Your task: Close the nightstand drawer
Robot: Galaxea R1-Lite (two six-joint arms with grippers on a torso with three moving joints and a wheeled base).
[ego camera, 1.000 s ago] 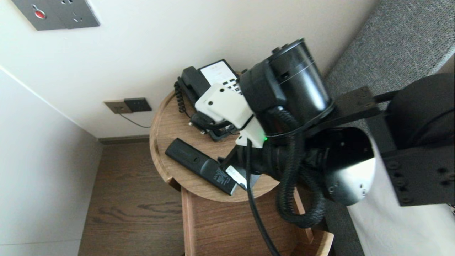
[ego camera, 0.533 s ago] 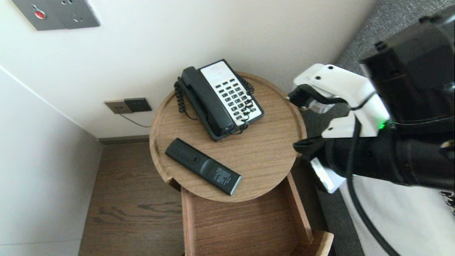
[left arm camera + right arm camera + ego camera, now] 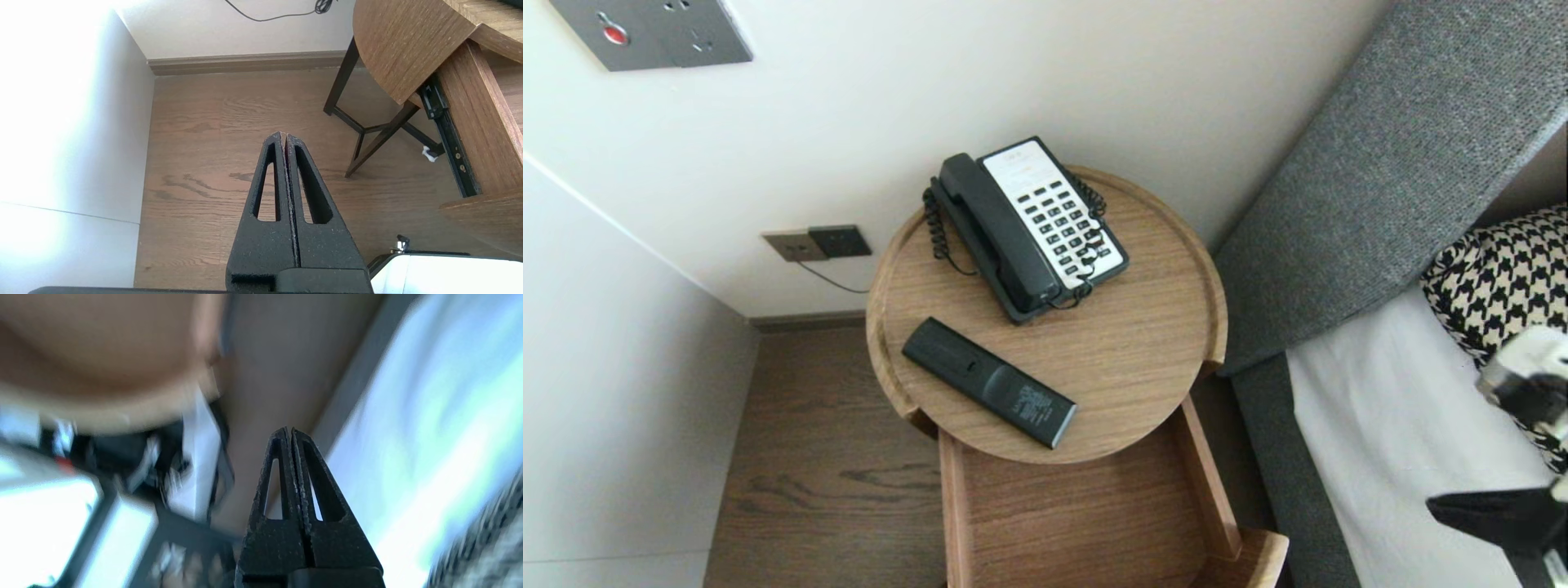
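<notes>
A black remote (image 3: 988, 382) lies flat near the front of the round wooden bedside table (image 3: 1143, 343). A black-and-white desk phone (image 3: 1029, 229) sits behind it. Under the tabletop a wooden drawer (image 3: 1078, 523) stands pulled out, and nothing shows inside it. My right arm (image 3: 1523, 384) is only partly in the head view, at the lower right over the bed. In the right wrist view my right gripper (image 3: 289, 430) is shut on nothing. My left gripper (image 3: 284, 134) hangs shut and empty over the wooden floor, left of the table.
A bed with a white sheet (image 3: 1380, 441), a grey headboard (image 3: 1380, 188) and a houndstooth pillow (image 3: 1503, 269) lies right of the table. The wall with a socket (image 3: 817, 242) stands behind it. The table's dark legs (image 3: 367, 134) and wooden floor (image 3: 825, 457) are to the left.
My right arm has swung away from above the table and remote, off to the lower right over the bed. The remote and phone have not moved.
</notes>
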